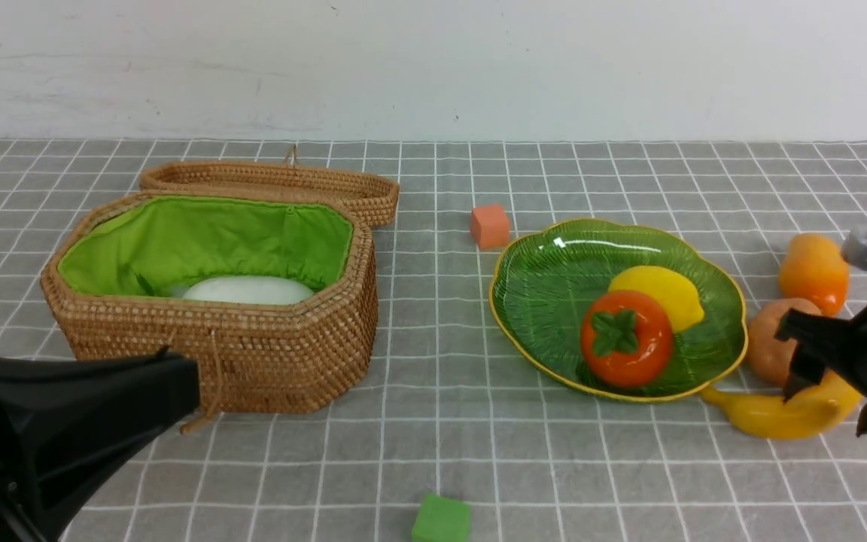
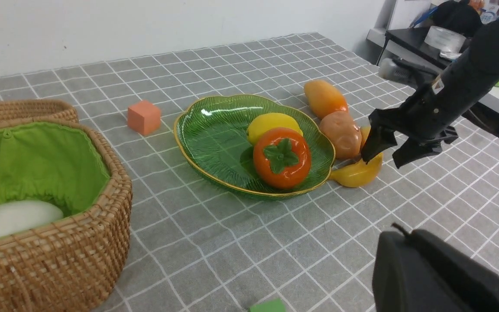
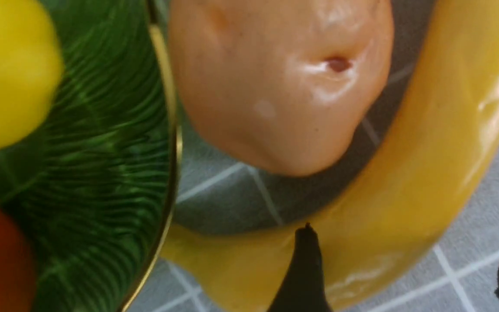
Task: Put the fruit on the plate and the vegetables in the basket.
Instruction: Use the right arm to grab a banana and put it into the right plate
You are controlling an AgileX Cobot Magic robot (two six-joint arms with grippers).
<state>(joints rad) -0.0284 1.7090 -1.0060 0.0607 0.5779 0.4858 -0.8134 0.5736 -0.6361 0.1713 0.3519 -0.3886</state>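
The green leaf-shaped plate [image 1: 546, 293] holds the lemon [image 1: 667, 290] and the persimmon [image 1: 625, 339]. Right of it on the cloth lie the mango [image 1: 813, 271], the brown potato [image 1: 768, 342] and the banana [image 1: 772, 418]. My right gripper [image 1: 828, 399] is open, its fingers low on either side of the banana [image 3: 405, 195], just in front of the potato [image 3: 275, 86]. The wicker basket [image 1: 253, 361] at the left holds the white radish [image 1: 249, 290]. My left gripper [image 1: 185, 384] is shut and empty, near the basket's front. The eggplant is out of view.
The basket's lid [image 1: 268, 181] lies behind the basket. An orange cube [image 1: 490, 226] sits behind the plate's left edge. A green cube [image 1: 441, 519] sits at the front edge of the cloth. A white wall closes the back.
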